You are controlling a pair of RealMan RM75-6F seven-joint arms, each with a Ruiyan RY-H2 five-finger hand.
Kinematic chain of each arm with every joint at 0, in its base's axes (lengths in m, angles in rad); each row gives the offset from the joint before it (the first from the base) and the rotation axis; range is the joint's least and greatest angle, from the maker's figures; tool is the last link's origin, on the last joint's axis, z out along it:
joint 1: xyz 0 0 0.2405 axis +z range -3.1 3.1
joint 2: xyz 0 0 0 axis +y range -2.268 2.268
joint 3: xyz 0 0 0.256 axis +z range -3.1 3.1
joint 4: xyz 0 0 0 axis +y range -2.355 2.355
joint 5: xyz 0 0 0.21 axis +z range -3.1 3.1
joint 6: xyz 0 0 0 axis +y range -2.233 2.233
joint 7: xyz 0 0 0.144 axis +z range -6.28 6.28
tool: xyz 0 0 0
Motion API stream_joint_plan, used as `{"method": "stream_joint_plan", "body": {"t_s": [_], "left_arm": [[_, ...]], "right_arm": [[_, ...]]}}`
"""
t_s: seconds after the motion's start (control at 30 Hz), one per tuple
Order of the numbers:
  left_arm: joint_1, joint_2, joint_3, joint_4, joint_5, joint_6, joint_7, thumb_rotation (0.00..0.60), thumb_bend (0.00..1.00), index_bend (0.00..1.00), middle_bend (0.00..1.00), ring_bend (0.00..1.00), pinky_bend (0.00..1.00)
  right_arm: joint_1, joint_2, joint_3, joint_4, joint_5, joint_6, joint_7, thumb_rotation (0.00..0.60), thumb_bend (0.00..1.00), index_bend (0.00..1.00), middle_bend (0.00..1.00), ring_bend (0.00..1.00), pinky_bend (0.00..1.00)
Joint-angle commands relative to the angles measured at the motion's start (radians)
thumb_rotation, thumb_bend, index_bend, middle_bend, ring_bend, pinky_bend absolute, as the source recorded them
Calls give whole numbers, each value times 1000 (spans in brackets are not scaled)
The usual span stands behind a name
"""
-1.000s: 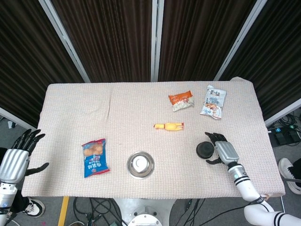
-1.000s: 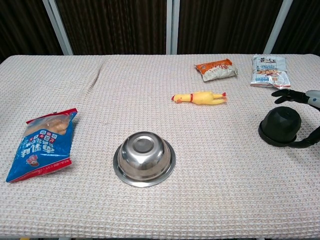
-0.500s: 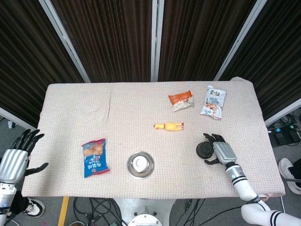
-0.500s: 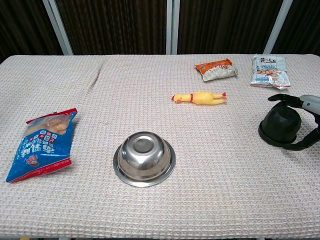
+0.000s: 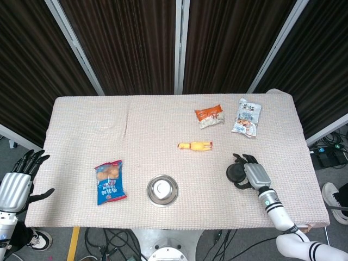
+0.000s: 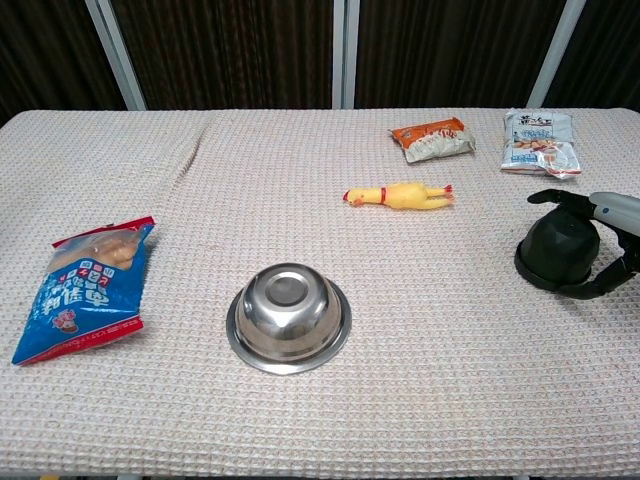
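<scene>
Table (image 5: 163,117): right hand (image 5: 255,175) (fingers curled) cups black bowl (image 6: 556,254).

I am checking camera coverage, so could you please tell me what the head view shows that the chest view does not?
Only the head view shows the left hand, open beside the table's left edge and touching nothing, plus the floor, cables and the right forearm.

Only the chest view shows the black dome from the side, with the right hand's fingers over its top and thumb low at its front.

Both show the right hand around that dome, the steel bowl, blue bag, rubber chicken, orange packet, white packet and tablecloth.
</scene>
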Motion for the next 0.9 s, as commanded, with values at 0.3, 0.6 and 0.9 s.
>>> {"method": "stream_joint_plan", "body": {"t_s": [0.3, 0.6, 0.9], "left_arm": [[1, 1, 1, -2, -2, -1, 2, 600, 85, 158, 83, 0, 164], [0, 6, 1, -8, 0, -1, 6, 600, 86, 158, 83, 0, 164], [-4, 7, -3, -19, -1, -2, 13, 600, 85, 158, 82, 0, 164]], "right_arm": [[-5, -2, 2, 1, -11, 34, -6, 600, 161, 0, 315, 0, 0], [-26, 12, 25, -15, -62, 154, 11, 600, 195, 261, 417, 42, 0], [-43, 141, 83, -186, -151, 332, -16, 600, 203, 366, 452, 80, 0]]}}
